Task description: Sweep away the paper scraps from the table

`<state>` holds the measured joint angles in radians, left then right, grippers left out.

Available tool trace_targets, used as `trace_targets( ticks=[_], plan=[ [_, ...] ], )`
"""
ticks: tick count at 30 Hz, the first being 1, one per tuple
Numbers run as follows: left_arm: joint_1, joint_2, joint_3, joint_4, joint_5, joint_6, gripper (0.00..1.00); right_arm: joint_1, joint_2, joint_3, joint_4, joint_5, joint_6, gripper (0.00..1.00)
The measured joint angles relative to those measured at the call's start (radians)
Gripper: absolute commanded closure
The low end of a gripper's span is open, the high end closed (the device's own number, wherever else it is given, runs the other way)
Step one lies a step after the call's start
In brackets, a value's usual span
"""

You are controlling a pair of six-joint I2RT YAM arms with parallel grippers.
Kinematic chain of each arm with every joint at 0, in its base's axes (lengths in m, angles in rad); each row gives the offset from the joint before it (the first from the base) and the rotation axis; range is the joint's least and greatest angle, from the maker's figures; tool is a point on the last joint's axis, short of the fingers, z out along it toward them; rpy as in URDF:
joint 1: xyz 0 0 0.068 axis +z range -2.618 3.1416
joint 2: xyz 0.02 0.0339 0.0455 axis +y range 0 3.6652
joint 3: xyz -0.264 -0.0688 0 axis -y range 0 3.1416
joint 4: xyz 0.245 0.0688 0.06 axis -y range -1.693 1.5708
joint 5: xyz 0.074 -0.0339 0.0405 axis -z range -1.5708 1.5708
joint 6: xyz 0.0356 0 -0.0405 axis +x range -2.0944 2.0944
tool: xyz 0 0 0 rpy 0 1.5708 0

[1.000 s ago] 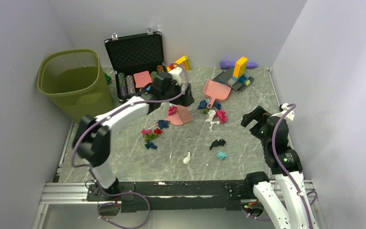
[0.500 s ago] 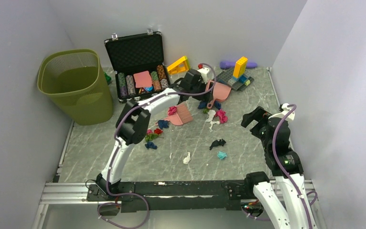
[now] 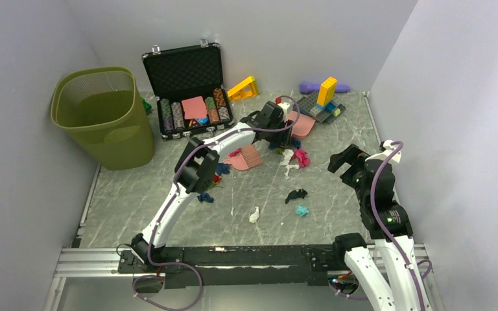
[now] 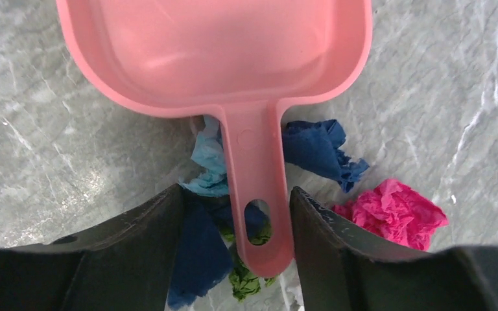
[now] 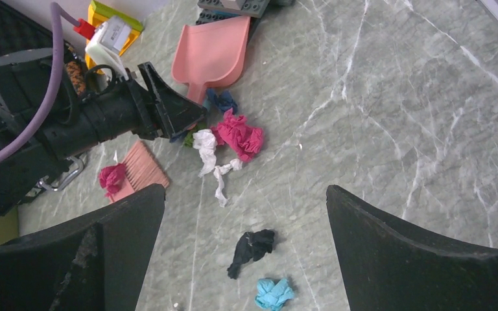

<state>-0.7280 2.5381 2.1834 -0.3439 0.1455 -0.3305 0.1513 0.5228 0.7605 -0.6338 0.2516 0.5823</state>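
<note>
Left wrist view: the pink dustpan (image 4: 214, 52) runs off the top edge, front lip out of sight. Its handle covers part of the paper scraps (image 4: 318, 152), and the dark blue and pink wads slip behind the left gripper (image 4: 235, 189) fingers, whose bases are cut off below. From above, that gripper masks the handle, so contact can't be judged. The elbow hides some red and green wads.

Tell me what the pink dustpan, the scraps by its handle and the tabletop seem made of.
Dustpan: likely moulded plastic, smooth and semi-glossy pink, with soft highlights and a hang hole in the handle.
Paper scraps: crumpled tissue-like paper, matte, sharp creases.
Table: grey-green with white veins, faint sheen; marble look, perhaps a printed laminate.
</note>
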Motion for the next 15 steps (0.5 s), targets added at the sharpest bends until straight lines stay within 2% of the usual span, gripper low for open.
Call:
trace_targets(
  ticks=[5, 9, 15],
  plan=[
    [0.001, 0.005, -0.002, -0.013, 0.016, -0.016, 0.59, 0.000, 0.000, 0.000, 0.000, -0.001, 0.000, 0.01],
    [0.001, -0.007, -0.041, 0.017, 0.023, -0.019, 0.64, 0.000, 0.000, 0.000, 0.000, -0.002, 0.000, 0.01],
    [0.001, -0.141, -0.212, 0.042, 0.014, 0.001, 0.70, 0.001, 0.000, 0.000, -0.001, -0.008, 0.000, 0.00]
  ],
)
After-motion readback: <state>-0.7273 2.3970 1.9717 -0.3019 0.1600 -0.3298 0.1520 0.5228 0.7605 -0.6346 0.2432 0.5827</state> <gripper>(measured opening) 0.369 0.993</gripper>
